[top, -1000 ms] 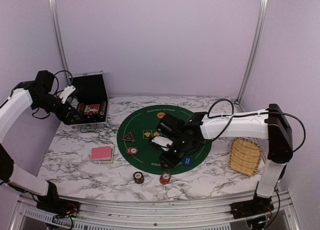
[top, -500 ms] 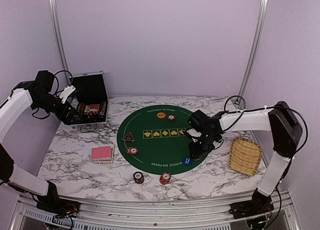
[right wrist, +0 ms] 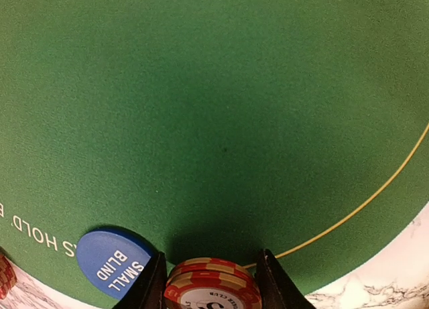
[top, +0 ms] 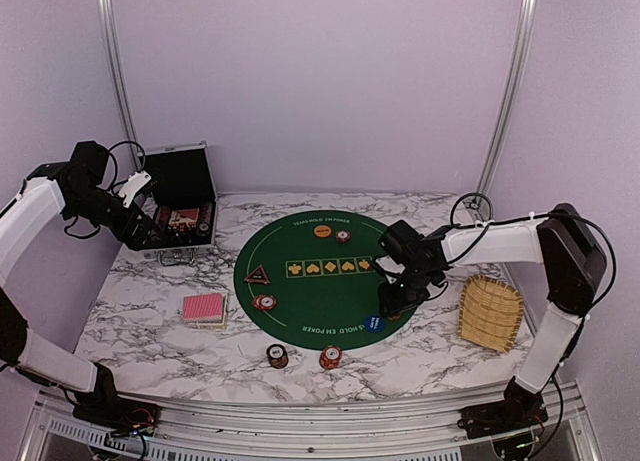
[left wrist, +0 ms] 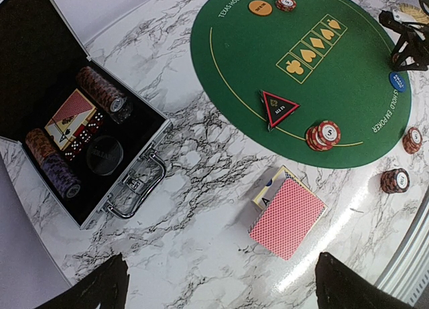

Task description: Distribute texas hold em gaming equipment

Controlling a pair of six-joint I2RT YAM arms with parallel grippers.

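Red and cream chips (right wrist: pixel 212 287), a small stack, are clamped between the two fingers of the right gripper (right wrist: pixel 211 265) at the bottom centre of the right wrist view. Just to their left lies the blue small blind button (right wrist: pixel 114 262), on the green felt mat (right wrist: pixel 214 108) near its yellow line. In the left wrist view the left gripper (left wrist: pixel 220 272) is spread wide and holds nothing, above the marble table (left wrist: pixel 194 208); the red-backed cards (left wrist: pixel 288 218) lie at lower centre, the black case (left wrist: pixel 137 185) at left
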